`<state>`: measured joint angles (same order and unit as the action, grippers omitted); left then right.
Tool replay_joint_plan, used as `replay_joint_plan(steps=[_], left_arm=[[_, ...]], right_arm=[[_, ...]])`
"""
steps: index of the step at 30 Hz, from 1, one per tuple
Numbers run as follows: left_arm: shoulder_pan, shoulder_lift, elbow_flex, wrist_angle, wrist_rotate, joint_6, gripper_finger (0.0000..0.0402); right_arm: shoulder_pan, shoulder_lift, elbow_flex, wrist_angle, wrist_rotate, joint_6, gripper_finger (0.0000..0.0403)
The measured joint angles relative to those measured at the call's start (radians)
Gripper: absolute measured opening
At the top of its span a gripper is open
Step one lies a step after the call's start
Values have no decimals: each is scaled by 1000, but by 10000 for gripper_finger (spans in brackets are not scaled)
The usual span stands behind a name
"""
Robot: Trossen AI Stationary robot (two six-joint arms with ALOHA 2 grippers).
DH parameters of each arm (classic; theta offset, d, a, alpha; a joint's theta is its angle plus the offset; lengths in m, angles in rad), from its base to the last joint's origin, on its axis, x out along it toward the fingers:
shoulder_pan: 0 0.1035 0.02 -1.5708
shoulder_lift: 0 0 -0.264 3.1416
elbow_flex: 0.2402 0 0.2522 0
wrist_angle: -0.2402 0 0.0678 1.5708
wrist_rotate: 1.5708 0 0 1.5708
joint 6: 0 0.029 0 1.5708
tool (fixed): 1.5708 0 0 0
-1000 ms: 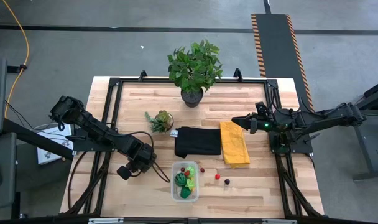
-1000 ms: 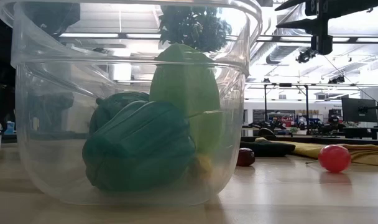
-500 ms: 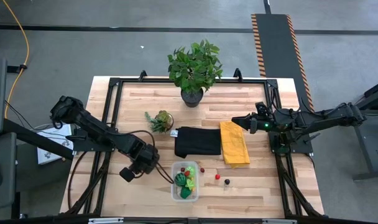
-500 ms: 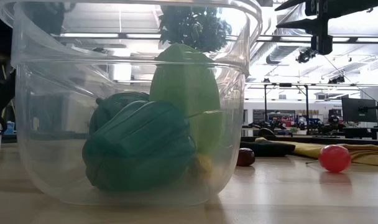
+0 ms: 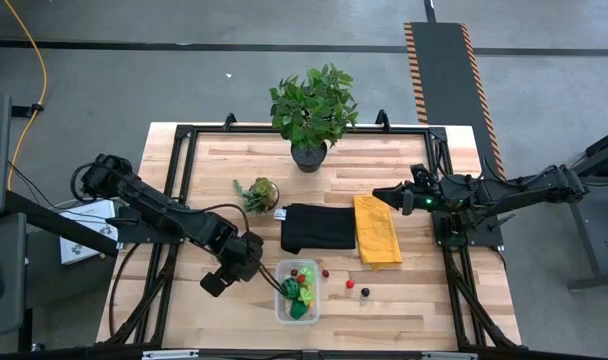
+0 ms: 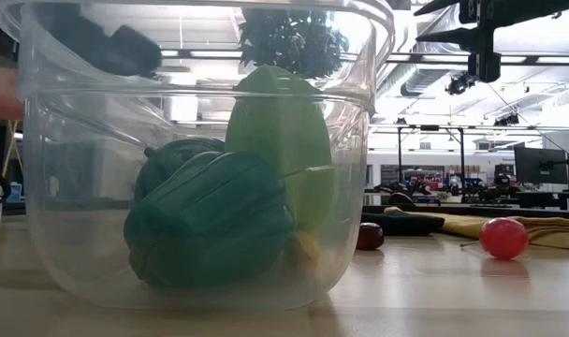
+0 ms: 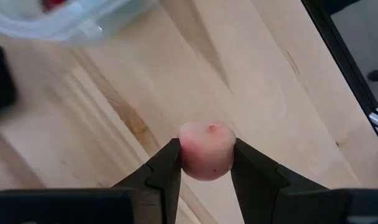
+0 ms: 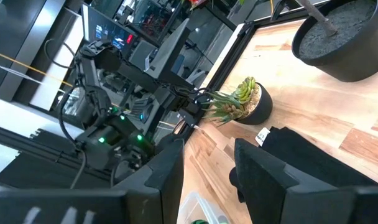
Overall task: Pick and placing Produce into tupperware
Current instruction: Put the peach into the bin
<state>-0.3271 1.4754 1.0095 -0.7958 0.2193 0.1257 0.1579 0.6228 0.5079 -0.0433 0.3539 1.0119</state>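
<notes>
Left gripper (image 7: pixel 204 163) holds a small pink fruit (image 7: pixel 206 149) pinched between both fingers (image 7: pixel 167 168), which are closed partway onto it; the fruit is round, with no long axis to mind. In the high view this gripper (image 5: pixel 227 273) sits just beside the left wall of the container (image 5: pixel 281 303), over bare table (image 5: pixel 404 300), not yet over the rim. The container lies toward the right arm's side of the held fruit, so the carry needs a short move that way before release (judgement).

Left arm reaches from the table's left edge, forearm angled down toward the container, wrist low.

Container already holds green pieces (image 5: pixel 297 296) and a red piece (image 5: pixel 295 274). Right of the container, well apart from the left gripper: two red pieces (image 5: pixel 350 283) and a dark one (image 5: pixel 365 292) on the table.

Right gripper (image 5: pixel 382 195) waits far beyond the container, at the yellow cloth (image 5: pixel 377 231); fingers part open, holding nothing.
</notes>
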Motion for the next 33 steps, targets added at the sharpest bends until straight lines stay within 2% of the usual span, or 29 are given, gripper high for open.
replay_joint_plan(steps=[20,27,33], left_arm=[[1,0,224,-64,-151,-122,113],[1,0,344,-101,-292,-166,113],[1,0,454,-13,-480,-209,113]], right_arm=[[0,0,0,3,-67,1,133],[0,0,0,3,-97,-7,133],[0,-1,0,12,-122,-27,133]])
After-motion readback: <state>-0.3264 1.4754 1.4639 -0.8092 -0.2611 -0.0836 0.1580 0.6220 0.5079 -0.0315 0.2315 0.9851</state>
